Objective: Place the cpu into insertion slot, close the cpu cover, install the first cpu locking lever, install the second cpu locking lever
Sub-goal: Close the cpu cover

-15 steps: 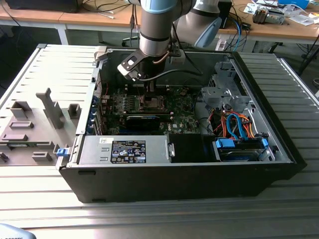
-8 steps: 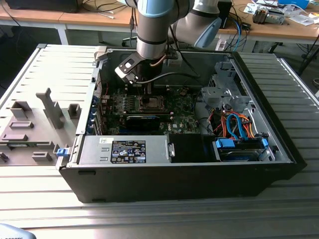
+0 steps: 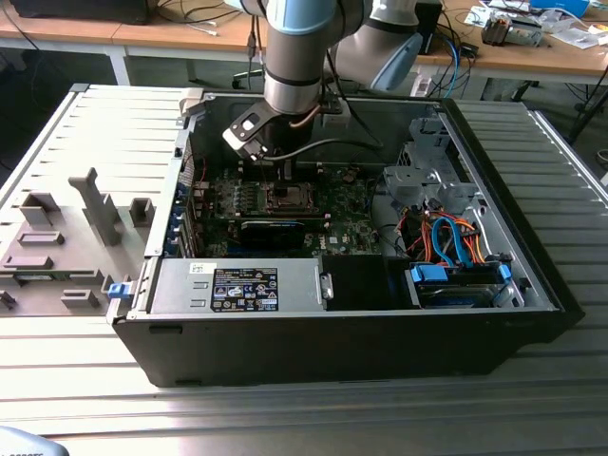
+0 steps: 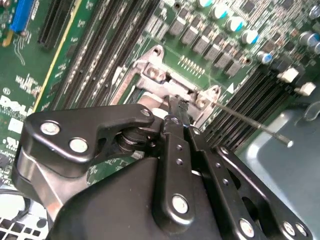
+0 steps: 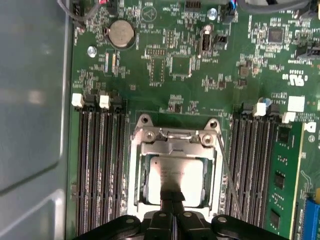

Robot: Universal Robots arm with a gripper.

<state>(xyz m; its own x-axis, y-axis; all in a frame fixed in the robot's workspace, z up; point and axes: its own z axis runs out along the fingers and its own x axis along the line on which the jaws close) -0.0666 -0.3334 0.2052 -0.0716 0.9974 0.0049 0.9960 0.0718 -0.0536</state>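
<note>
At the case's point(image 3: 332, 347) 11 o'clock in the exterior view, the clenched, empty gripper point(image 3: 285, 179) hovers just above the cpu cover point(image 5: 172, 148), apparently closed; its unlatched lever point(image 5: 227, 175) calls for hooking.

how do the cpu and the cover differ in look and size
The cpu is a solid plate with a dull grey top; the cover is an open frame with a window. The cover is bigger and frames the cpu, which shows through its window. Both are square and silvery.
</note>
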